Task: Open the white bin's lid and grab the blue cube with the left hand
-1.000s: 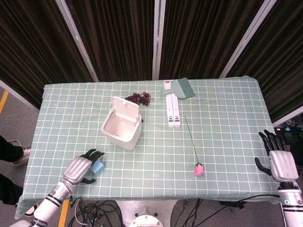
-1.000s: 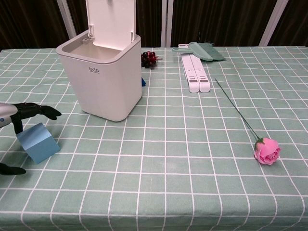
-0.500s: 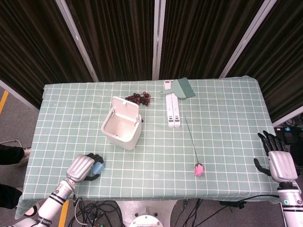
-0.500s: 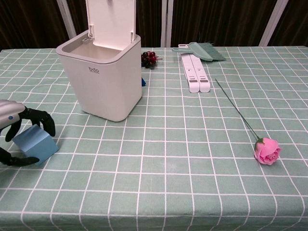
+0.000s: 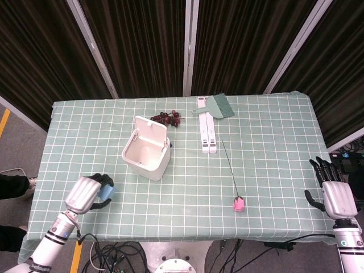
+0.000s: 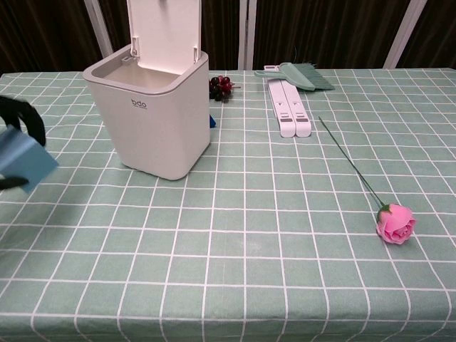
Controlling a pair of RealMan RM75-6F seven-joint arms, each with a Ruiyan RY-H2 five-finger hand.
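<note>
The white bin (image 5: pixel 147 150) stands left of the table's middle with its lid (image 6: pixel 164 32) swung up and back, so the inside is open to view. My left hand (image 5: pixel 85 193) is near the table's front left corner, and it grips the light blue cube (image 5: pixel 106 193) in its curled fingers. In the chest view the blue cube (image 6: pixel 25 160) hangs above the cloth at the far left edge, with dark fingers (image 6: pixel 25 116) wrapped over its top. My right hand (image 5: pixel 332 192) hovers off the table's right edge, fingers spread, holding nothing.
A pink rose (image 5: pixel 239 204) on a long thin stem lies at the front right. Two white bars (image 5: pixel 207 132) and a green brush (image 5: pixel 219 106) lie at the back centre. Dark red grapes (image 5: pixel 166 118) sit behind the bin. A green checked cloth (image 5: pixel 273 148) covers the table.
My left hand closed around the blue cube, then lifted it off the cloth and carried it left. The bin and my right hand stayed put.
</note>
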